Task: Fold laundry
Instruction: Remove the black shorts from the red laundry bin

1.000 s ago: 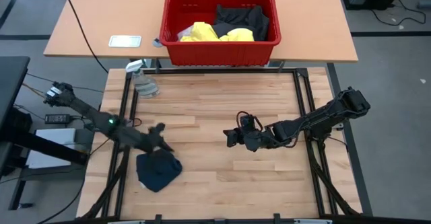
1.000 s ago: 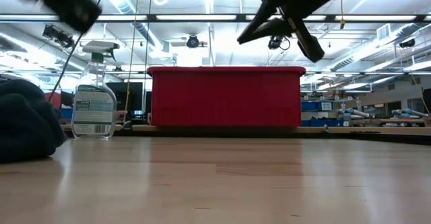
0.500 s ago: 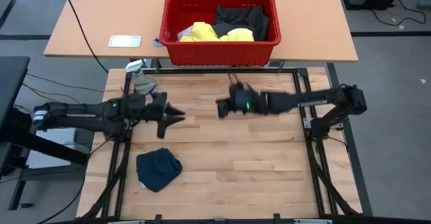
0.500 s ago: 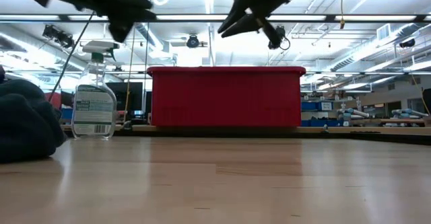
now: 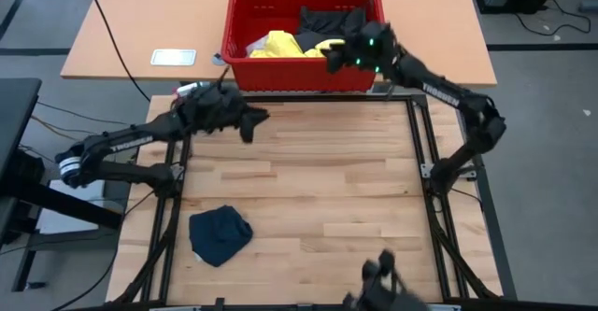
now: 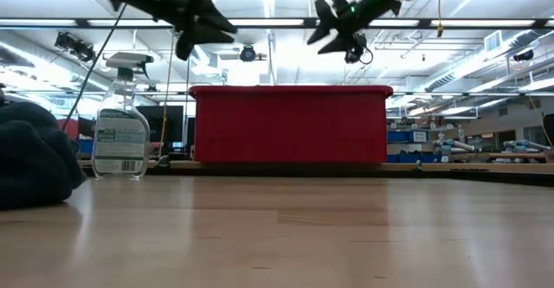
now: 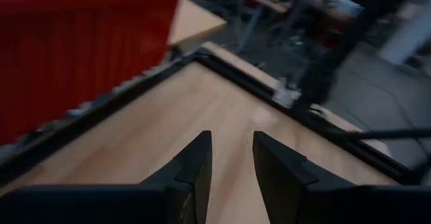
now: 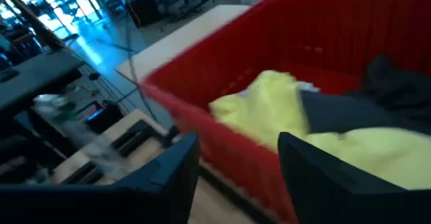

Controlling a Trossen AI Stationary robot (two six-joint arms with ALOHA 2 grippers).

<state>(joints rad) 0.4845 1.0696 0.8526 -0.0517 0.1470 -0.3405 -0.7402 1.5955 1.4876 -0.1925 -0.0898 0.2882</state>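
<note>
The wooden worktop (image 5: 308, 190) fills the middle of the high view, bare across most of its planks. Beyond its 12 o'clock edge, on a second tan table (image 5: 140, 21), stands the red basket (image 5: 243, 45). Inside it lie a yellow shirt (image 5: 280, 43) toward 9 o'clock and a dark grey garment (image 5: 332, 21) toward 1 o'clock; the right wrist view shows the yellow cloth lying under the edge of the dark one.

The left arm reaches in from 9 o'clock, and the left gripper (image 5: 250, 121) hangs above the worktop's 11 o'clock part, just short of the basket. Its fingers (image 7: 195, 167) are a narrow gap apart and hold nothing.

The right arm bends up from 3 o'clock, and the right gripper (image 5: 332, 54) hovers over the basket's near wall, above the yellow shirt. Its fingers (image 8: 168, 167) are spread wide with nothing between them.

At the worktop's 8 o'clock corner sits a small navy piece (image 5: 220, 235), bunched into a rounded bundle, well apart from both grippers.

A clear spray bottle (image 6: 121, 119) stands upright near the 11 o'clock corner, largely hidden under the left arm from above.
</note>
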